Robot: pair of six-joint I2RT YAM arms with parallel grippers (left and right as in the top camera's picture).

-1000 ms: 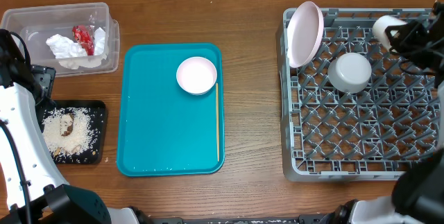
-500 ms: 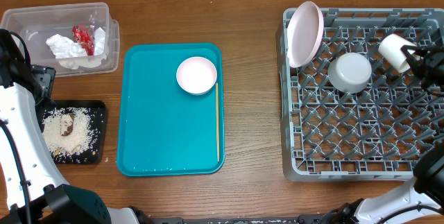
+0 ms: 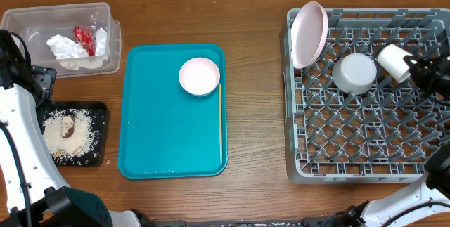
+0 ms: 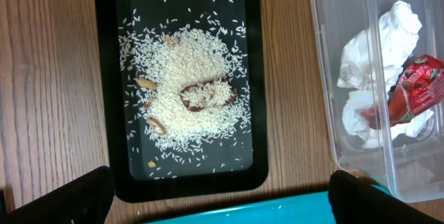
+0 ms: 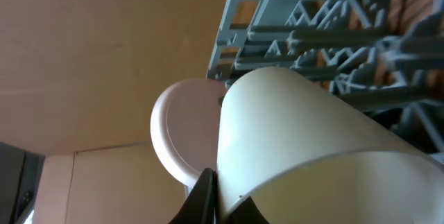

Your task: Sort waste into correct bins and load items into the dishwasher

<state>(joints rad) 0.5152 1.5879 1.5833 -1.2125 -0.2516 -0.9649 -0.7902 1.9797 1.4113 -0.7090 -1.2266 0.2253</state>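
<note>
Right gripper [image 3: 420, 71]: clenched on the cup, its 2 fingers out over the far right part of the dishwasher rack.
Cup [image 3: 392, 62]: cream-white, plain, smooth and glossy; held tilted, sticking out from the fingertips toward the rack's middle. In the right wrist view the cup [image 5: 298, 134] fills the lower right of the picture, with 2 dark fingertips pinching its rim.
Dishwasher rack [image 3: 351, 150]: grey lattice of prongs, directly beneath the right gripper and its load. Whether the cup touches the prongs cannot be told.
Grey bowl [image 3: 354, 73]: upside down on the rack, just beside the cup on the side away from the gripper.
Pink plate [image 3: 309, 34]: on edge at the rack's far left corner, beyond the bowl from the gripper; also seen past the cup in the wrist view [image 5: 177, 137].
Left gripper [image 4: 220, 197]: released, its 2 fingers spread wide, holding nothing.
Black tray [image 4: 105, 85]: below the left gripper, ahead of its fingertips; holds scattered rice [image 4: 187, 92] and a brown scrap [image 4: 208, 98].
Clear bin [image 3: 28, 24]: beside the black tray; holds white tissue [image 4: 388, 44] and a red wrapper [image 4: 413, 89].
Teal tray [image 3: 169, 135]: between the 2 arms, well apart from the right gripper; carries a white dish [image 3: 199, 76] and 1 chopstick [image 3: 220, 123].
</note>
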